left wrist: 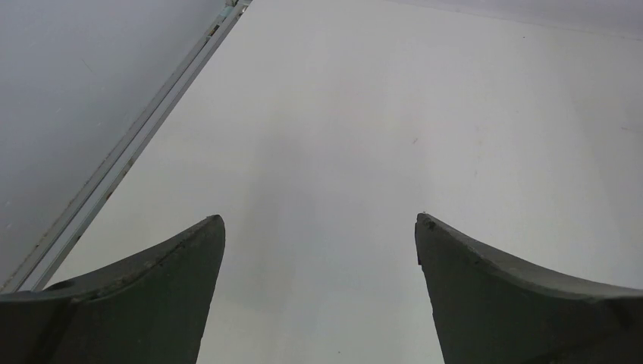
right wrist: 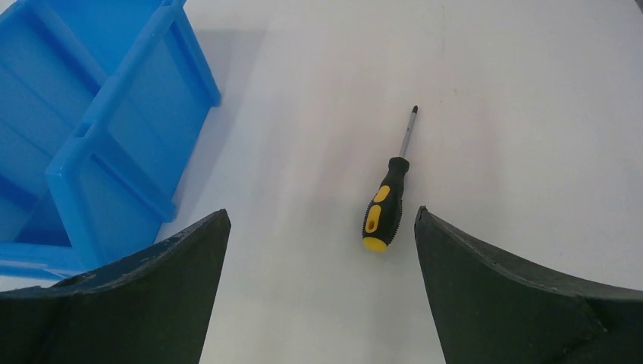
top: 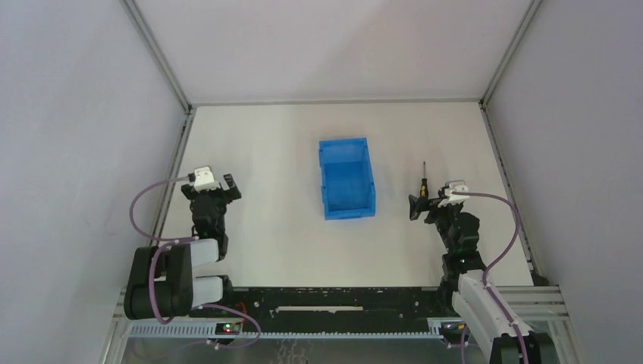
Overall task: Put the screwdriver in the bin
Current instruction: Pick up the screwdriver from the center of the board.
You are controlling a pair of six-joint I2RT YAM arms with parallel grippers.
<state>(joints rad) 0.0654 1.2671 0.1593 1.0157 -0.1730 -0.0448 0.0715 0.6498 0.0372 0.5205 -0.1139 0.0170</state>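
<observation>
Small black-and-yellow-handled screwdriver (right wrist: 385, 205) lies at three o'clock of the bright blue rectangular plastic bin (right wrist: 91, 136) — right gripper (right wrist: 321, 212) and left gripper (left wrist: 319, 217) both gape, empty.

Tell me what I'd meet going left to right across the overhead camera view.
Left arm's black fingers → bright blue rectangular plastic bin → small black-and-yellow-handled screwdriver with thin metal shaft.

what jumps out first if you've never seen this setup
The bright blue bin in the middle of the white table stands out first. Next comes the black-and-yellow screwdriver lying flat to its right, tip pointing away from the arms, just ahead of the open right fingers.
</observation>
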